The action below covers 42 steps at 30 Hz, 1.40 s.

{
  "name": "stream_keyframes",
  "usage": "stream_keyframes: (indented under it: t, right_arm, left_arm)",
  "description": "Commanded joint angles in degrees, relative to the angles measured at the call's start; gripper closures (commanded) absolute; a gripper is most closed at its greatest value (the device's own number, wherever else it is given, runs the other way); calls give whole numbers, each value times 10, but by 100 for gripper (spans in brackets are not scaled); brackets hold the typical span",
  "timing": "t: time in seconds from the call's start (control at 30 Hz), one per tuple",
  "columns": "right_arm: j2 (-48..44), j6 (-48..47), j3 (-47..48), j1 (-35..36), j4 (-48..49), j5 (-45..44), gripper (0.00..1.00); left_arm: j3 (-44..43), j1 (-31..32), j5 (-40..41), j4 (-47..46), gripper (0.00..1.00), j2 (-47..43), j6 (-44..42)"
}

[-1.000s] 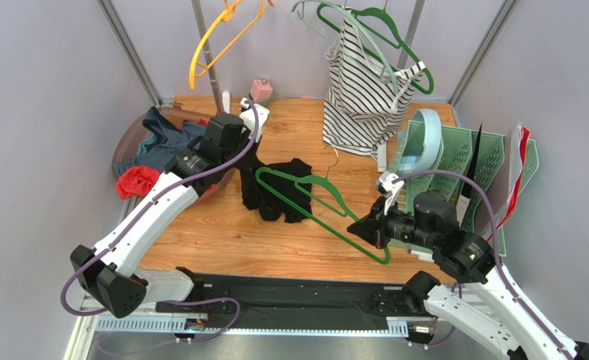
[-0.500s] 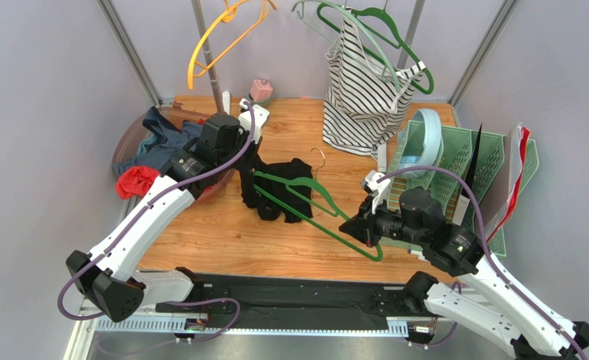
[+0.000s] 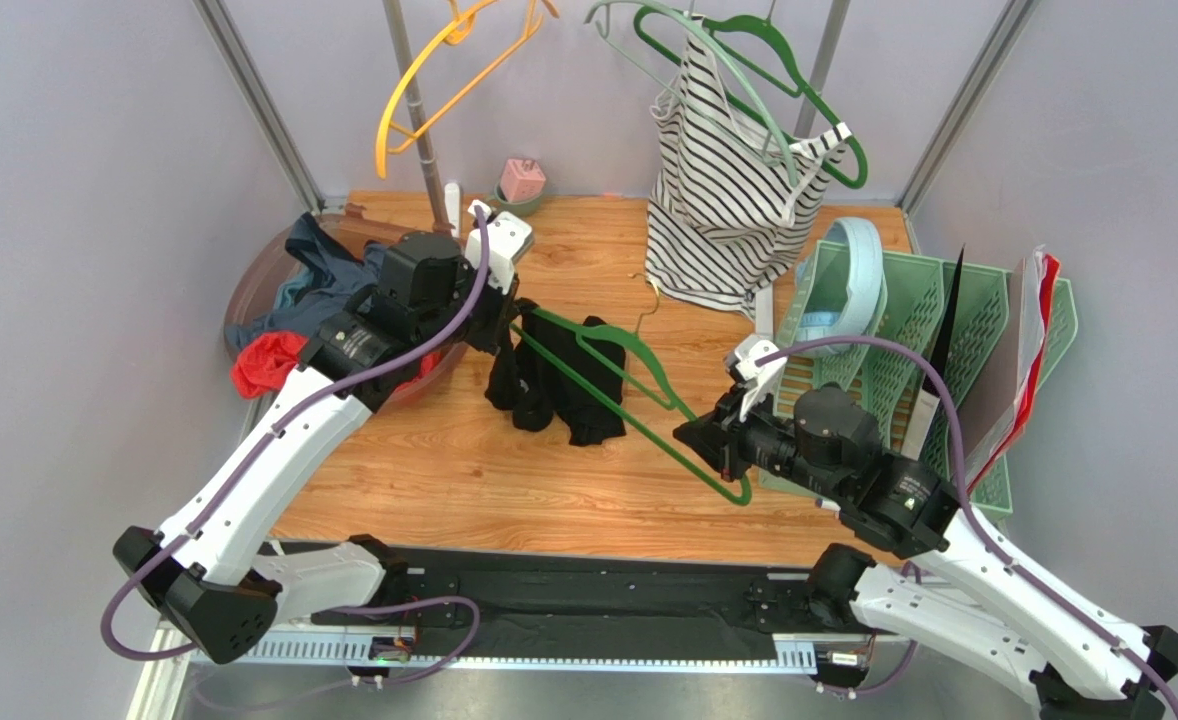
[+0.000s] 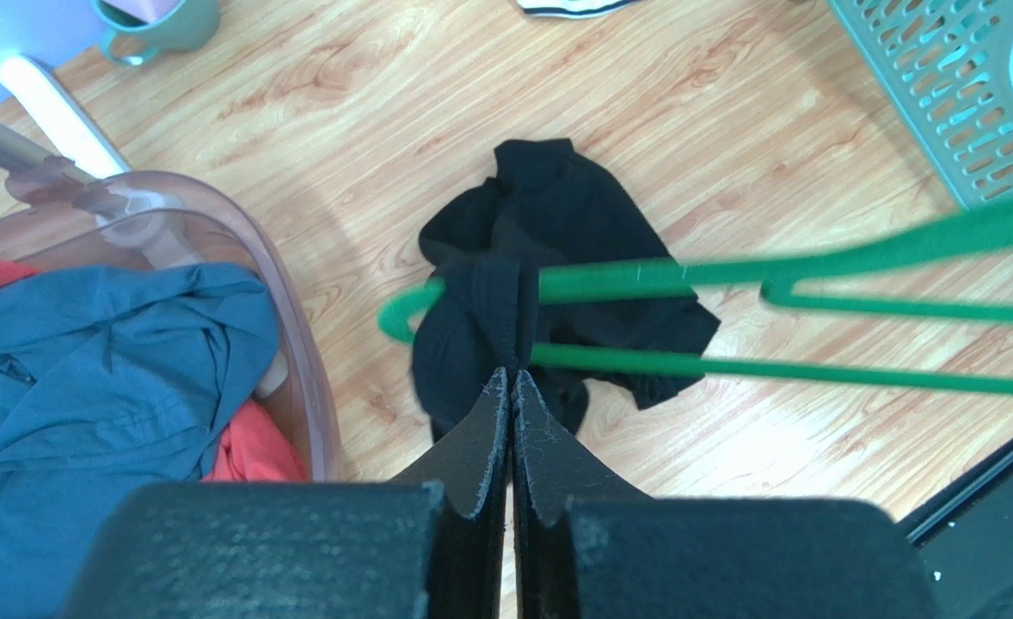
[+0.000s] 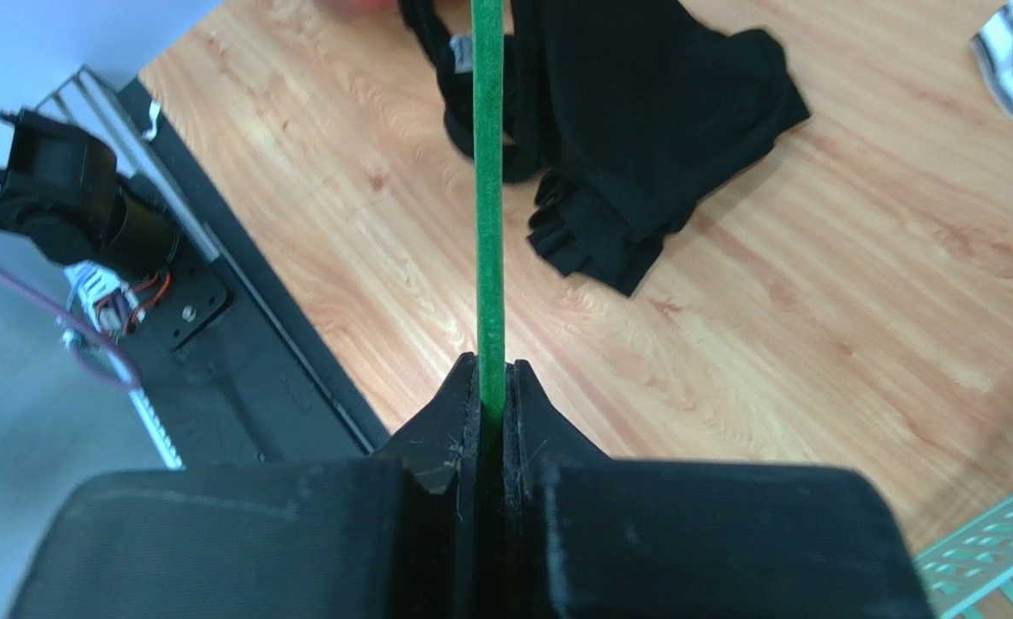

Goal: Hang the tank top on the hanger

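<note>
The black tank top hangs bunched above the wooden table. My left gripper is shut on one of its straps, seen pinched at the fingertips in the left wrist view. The dark green hanger is held tilted over the table. My right gripper is shut on its near corner, with the green bar clamped between the jaws. The hanger's far end curves round the held strap and both its bars cross the tank top. The cloth hangs below the bar.
A clear basin at the left holds a blue-grey garment and red cloth. A striped top and a yellow-orange hanger hang at the back. A mint rack stands at the right and a mug at the back.
My right gripper has carried the hanger left and away from me, pushing its far end into the tank top. My left gripper has lifted the strap and drawn the cloth into a bunch.
</note>
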<state>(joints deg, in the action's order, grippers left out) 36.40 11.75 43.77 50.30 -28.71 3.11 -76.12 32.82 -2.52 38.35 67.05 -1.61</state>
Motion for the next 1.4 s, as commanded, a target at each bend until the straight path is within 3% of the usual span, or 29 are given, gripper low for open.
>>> stream_keyframes:
  t: [0.0, 0.37, 0.6, 0.77, 0.93, 1.1, 1.2, 1.23, 1.33, 1.37]
  right_arm:
    - [-20, 1, 6, 2, 59, -80, 100]
    - [-5, 10, -17, 5, 124, -9, 100]
    - [0, 11, -22, 9, 124, -10, 100]
    - [3, 12, -21, 10, 126, -8, 100]
    - [4, 12, -21, 10, 124, -9, 100]
    - [-3, 13, -18, 13, 119, -11, 100]
    - [-12, 11, -16, 12, 112, -13, 100]
    - [-15, 9, -14, 13, 110, -11, 100]
    - [-15, 6, -10, 13, 102, 3, 100]
    - [-12, 3, -7, 13, 100, 9, 100]
  left_arm:
    - [-3, -7, -19, -12, 100, -22, 6]
    - [0, -9, -102, -64, 100, -23, 13]
    - [28, -10, -172, -111, 100, -45, 29]
    - [40, -10, -175, -128, 100, -57, 28]
    - [66, -9, -248, -165, 100, -83, 34]
    - [61, -9, -223, -129, 100, -74, 20]
    - [48, -9, -201, -104, 55, -68, 3]
    - [48, -9, -195, -104, 28, -71, -1]
    - [58, -10, -169, -109, 7, -94, -14]
    - [61, -9, -166, -109, 6, -100, -25]
